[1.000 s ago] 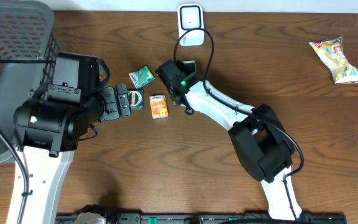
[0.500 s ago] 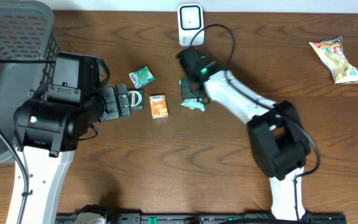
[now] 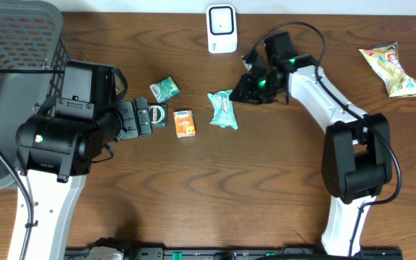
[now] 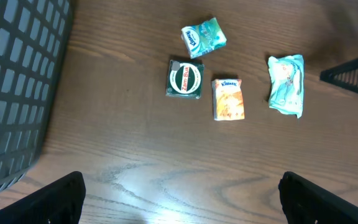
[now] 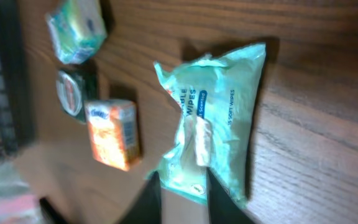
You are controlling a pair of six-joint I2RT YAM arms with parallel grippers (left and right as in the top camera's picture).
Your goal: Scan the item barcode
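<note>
Hovering just off the table, the right gripper has its jaws a narrow way apart with nothing between them. Directly below and ahead of it lies the wipes pack, flat on the wood, printed face up, touching neither finger. No barcode shows on that face. It is likely underneath, so the pack would need lifting and turning before the scanner can read it.

Risks, as I judge them:
- The soft film may crumple or slide away under a pinch, leaving only a corner gripped.
- A droop in the pack could hide the code from the scanner.
- A sweep leftward could knock the orange box, which sits just beside the pack.

The left gripper is spread wide and empty, poised over the dark round-labelled packet, with the green pouch near it.

Room to move: bare wood runs between the pack and the scanner at the far edge, and more lies toward the near edge. The basket crowds the left side. A snack bag lies well apart at the far right.
</note>
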